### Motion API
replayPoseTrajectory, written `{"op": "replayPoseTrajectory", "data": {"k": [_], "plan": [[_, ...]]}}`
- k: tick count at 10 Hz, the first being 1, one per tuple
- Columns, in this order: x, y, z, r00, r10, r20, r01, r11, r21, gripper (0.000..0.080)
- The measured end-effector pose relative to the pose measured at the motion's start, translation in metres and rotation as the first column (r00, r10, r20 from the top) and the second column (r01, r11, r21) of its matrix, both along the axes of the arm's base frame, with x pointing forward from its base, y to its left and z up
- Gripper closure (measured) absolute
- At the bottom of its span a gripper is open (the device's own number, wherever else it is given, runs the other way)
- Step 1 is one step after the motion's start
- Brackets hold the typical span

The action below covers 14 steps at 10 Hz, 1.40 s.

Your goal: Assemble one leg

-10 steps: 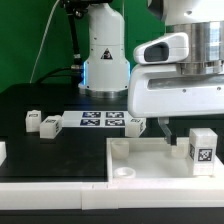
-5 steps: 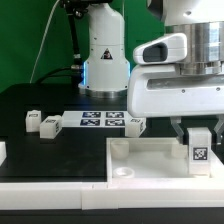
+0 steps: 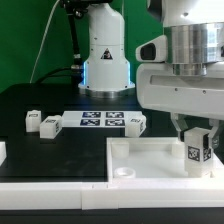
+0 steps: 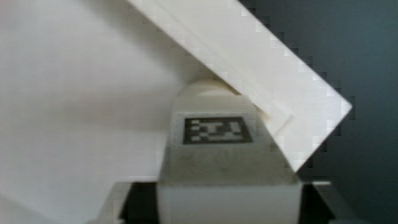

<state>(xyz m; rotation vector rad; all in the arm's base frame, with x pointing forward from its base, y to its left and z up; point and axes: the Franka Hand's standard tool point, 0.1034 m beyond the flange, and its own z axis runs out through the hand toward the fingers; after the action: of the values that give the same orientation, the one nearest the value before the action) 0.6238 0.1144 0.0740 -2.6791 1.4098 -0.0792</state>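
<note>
The leg (image 3: 197,152), a small white block with a black-and-white tag, stands upright at the corner of the large white panel (image 3: 150,160) on the exterior view's right. My gripper (image 3: 197,136) comes down over it, a finger on each side, and is shut on it. In the wrist view the leg (image 4: 222,140) fills the gap between the jaws of my gripper (image 4: 222,200), tag facing the camera, over a corner of the panel (image 4: 89,100). The leg's lower end is hidden.
Three more small white tagged blocks lie on the black table: two on the exterior view's left (image 3: 33,121) (image 3: 49,125) and one beside the marker board (image 3: 136,124). The marker board (image 3: 100,120) lies behind the panel. The arm's white base (image 3: 105,60) stands at the back.
My gripper, already down around the leg, closed on it and turned at the wrist. The leg now sits slightly tilted between the fingers. The other blocks have not moved.
</note>
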Motion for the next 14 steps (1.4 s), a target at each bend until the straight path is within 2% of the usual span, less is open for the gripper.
{"op": "replayPoseTrajectory", "data": {"k": [2, 4, 5, 6, 8, 9, 10, 12, 14], "plan": [[0.0, 0.0, 0.0, 0.963, -0.266, -0.041, 0.267, 0.962, 0.046, 0.0507], [0.0, 0.0, 0.0, 0.858, -0.507, -0.083, 0.512, 0.858, 0.053, 0.0507], [0.0, 0.0, 0.0, 0.844, -0.529, -0.088, 0.534, 0.844, 0.054, 0.0507], [0.0, 0.002, 0.0, 0.796, -0.597, -0.103, 0.604, 0.795, 0.06, 0.0507], [0.0, 0.002, 0.0, 0.843, -0.53, -0.091, 0.536, 0.842, 0.06, 0.0263], [0.0, 0.003, 0.0, 0.851, -0.517, -0.089, 0.523, 0.85, 0.061, 0.0263], [0.0, 0.006, 0.0, 0.886, -0.457, -0.079, 0.461, 0.885, 0.059, 0.0173], [0.0, 0.008, 0.001, 0.978, -0.206, -0.045, 0.208, 0.977, 0.048, 0.0157], [0.0, 0.013, 0.002, 0.999, 0.035, -0.018, -0.034, 0.999, 0.027, 0.0151]]}}
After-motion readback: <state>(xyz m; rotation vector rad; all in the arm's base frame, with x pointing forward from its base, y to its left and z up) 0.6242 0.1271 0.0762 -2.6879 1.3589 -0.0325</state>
